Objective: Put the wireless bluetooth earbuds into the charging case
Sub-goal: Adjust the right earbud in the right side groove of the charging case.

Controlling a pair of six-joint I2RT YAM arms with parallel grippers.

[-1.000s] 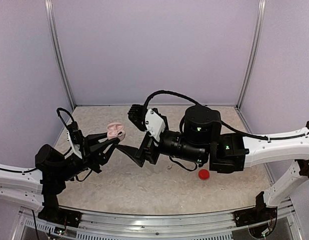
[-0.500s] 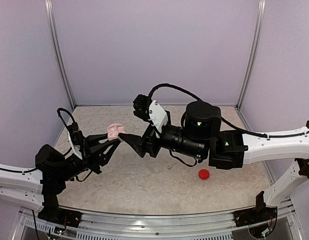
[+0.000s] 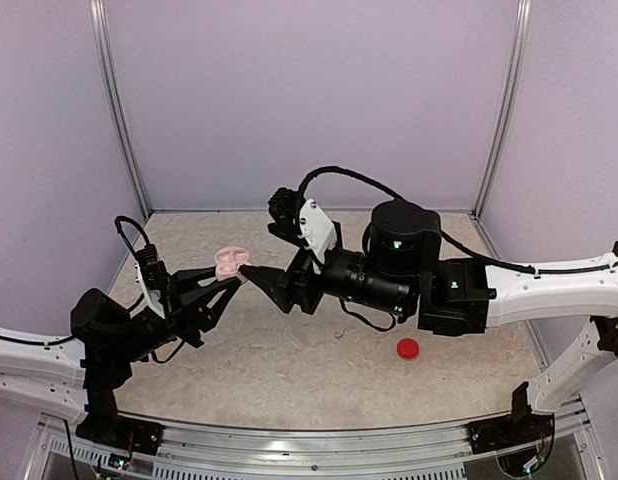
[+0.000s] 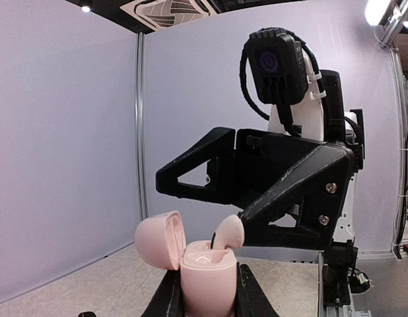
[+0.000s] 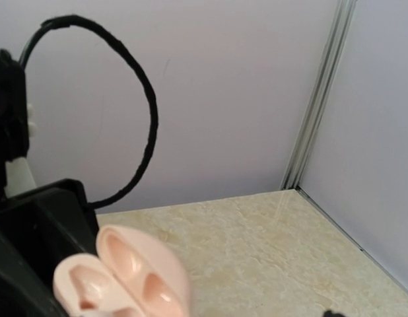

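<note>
Table (image 3: 289, 380): beige, lavender walls.
Your left gripper (image 3: 225, 280): clamped on open pink case (image 4: 207, 281).
Earbud (image 4: 229, 231): tilted at case's mouth, leaning toward one o'clock.
Your right gripper (image 3: 257, 274): jaws apart, fingertip beside earbud.

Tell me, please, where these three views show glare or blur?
Top external view: even, sharp light, with a bright reflection on the metal front rail. Left wrist view: a ceiling lamp flares at the top right, yet the pale pink rounded plastic charging case is crisp. Right wrist view: that case sits near the lens and looks soft.
</note>
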